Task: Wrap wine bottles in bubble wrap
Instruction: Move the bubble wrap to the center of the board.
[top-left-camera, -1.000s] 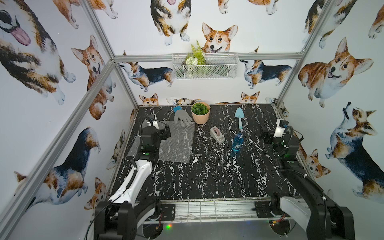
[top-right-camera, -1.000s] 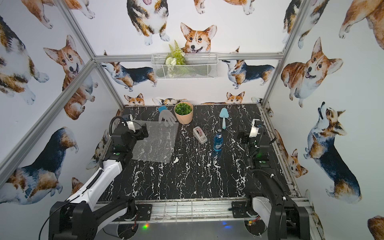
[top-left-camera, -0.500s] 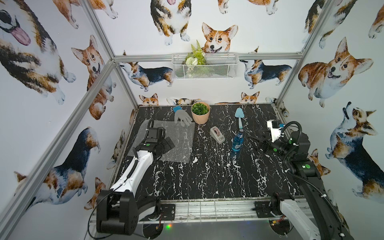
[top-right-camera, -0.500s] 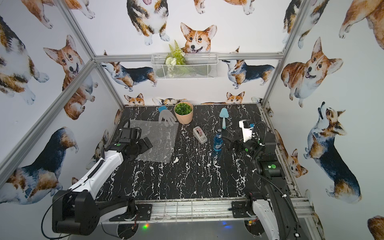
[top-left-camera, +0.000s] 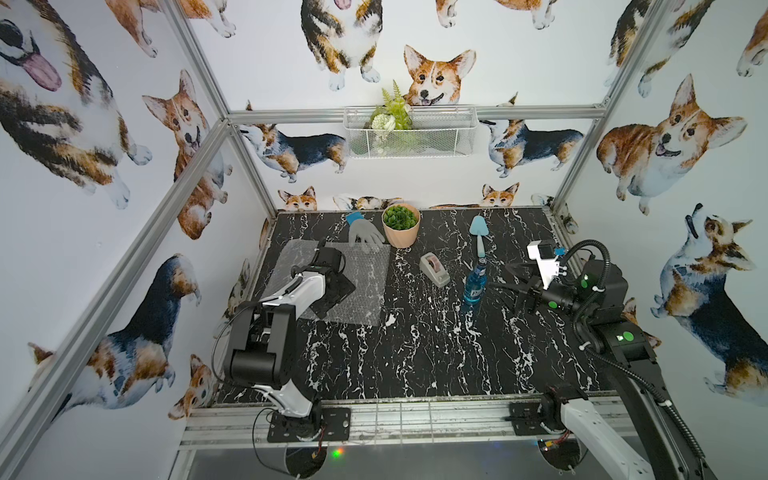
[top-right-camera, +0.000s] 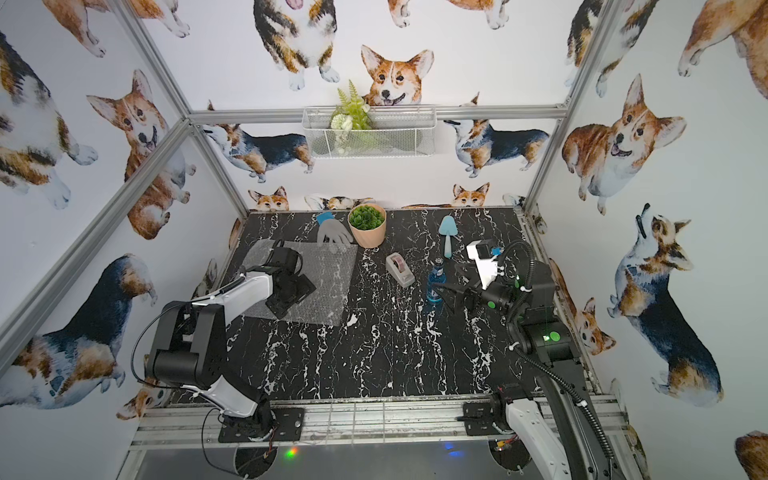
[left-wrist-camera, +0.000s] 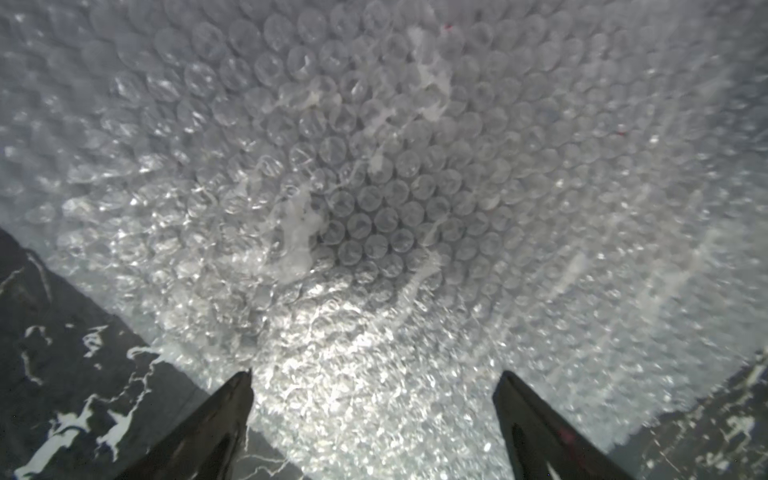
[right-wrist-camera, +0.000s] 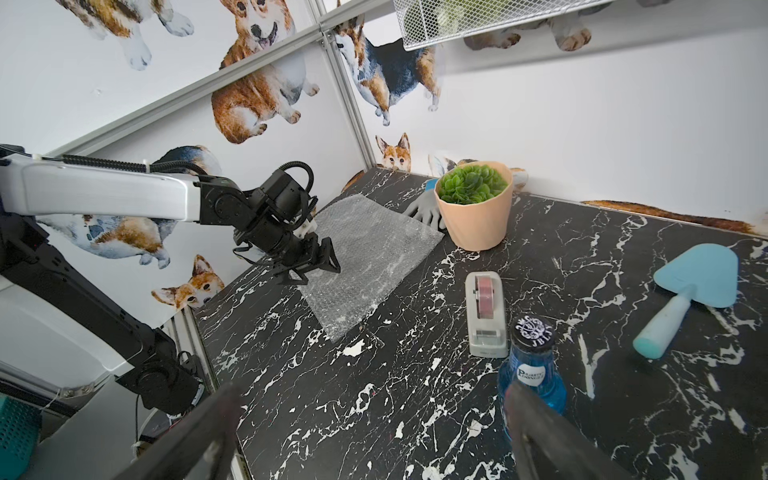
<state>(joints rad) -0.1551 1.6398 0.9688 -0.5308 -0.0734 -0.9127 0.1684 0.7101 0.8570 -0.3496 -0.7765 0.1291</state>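
Blue bottle (right-wrist-camera: 534, 374) just ahead of my R claw (right-wrist-camera: 374, 390), spread; L claw (left-wrist-camera: 374, 374) spread over bubble wrap (left-wrist-camera: 374, 166). Approach stage; nxt I'd pinch wrap.

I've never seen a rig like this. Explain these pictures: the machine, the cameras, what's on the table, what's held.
Two robot arms stand at a marbled black table. Two pictures look down from overhead; the others come from cameras on each wrist. On the table: bubble wrap, an upright blue bottle, a grey glove, a potted plant, a tape dispenser, a trowel. The left tool hangs open over the wrap; the right tool is open beside the bottle. Nothing is held.
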